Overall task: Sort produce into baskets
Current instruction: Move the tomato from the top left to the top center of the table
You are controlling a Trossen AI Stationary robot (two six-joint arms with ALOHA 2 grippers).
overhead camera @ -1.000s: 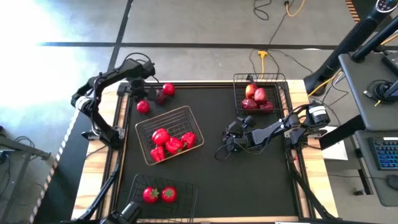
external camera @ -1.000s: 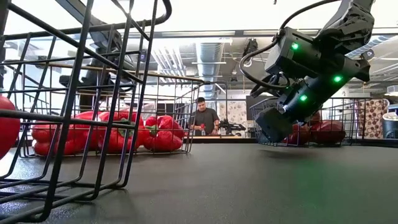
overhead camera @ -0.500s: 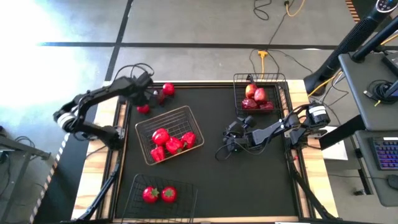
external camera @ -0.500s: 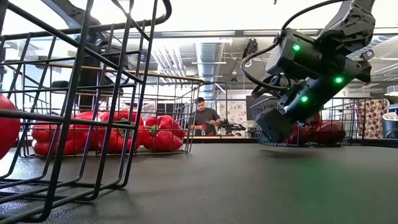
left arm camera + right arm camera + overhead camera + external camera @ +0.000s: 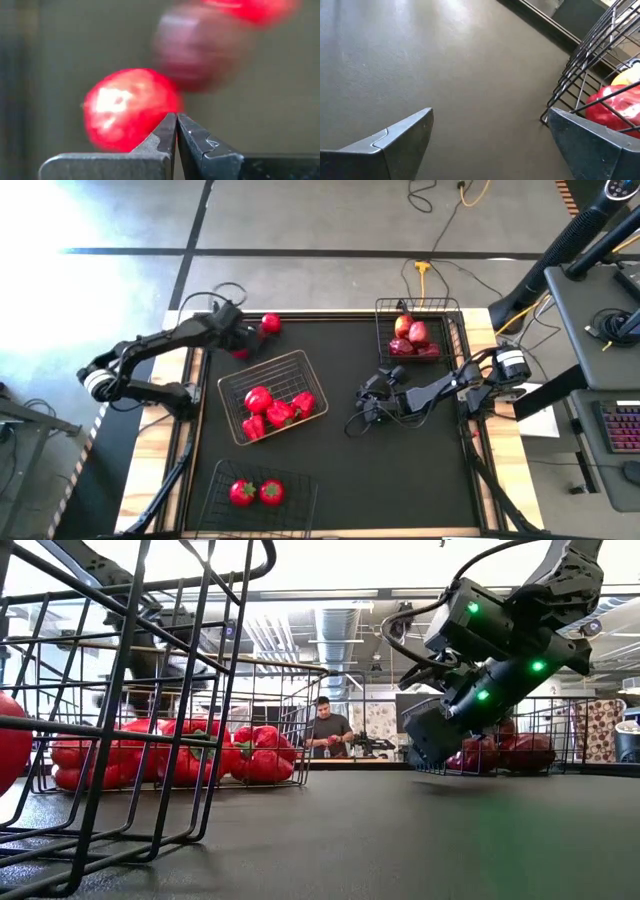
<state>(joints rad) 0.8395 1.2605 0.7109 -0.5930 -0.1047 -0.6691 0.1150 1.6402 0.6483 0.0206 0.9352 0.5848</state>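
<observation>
Three loose red fruits lie on the black mat at the far left: a bright one (image 5: 270,323), and in the left wrist view a round red one (image 5: 127,107) and a blurred maroon one (image 5: 200,50). My left gripper (image 5: 243,340) is shut (image 5: 176,120), right by the round red one. My right gripper (image 5: 362,415) hangs open (image 5: 487,117) and empty over the middle of the mat. The middle basket (image 5: 300,358) holds peppers, the far-right basket (image 5: 380,330) apples, and the near-left basket (image 5: 290,480) two tomatoes. My left gripper's shut fingertips (image 5: 170,125) point steeply down at the round red fruit, coming in from above. I cannot tell whether they touch it.
The mat between the middle basket and the far-right basket is bare. The apple basket's wire wall (image 5: 580,90) stands close to my right gripper. A person (image 5: 328,730) stands in the room beyond the table. Cables lie on the floor past the far edge.
My left arm has stretched out, and its gripper has gone toward the table's right edge and slightly nearer, in among the three loose fruits at the far left. It now covers the maroon one in the high view.
</observation>
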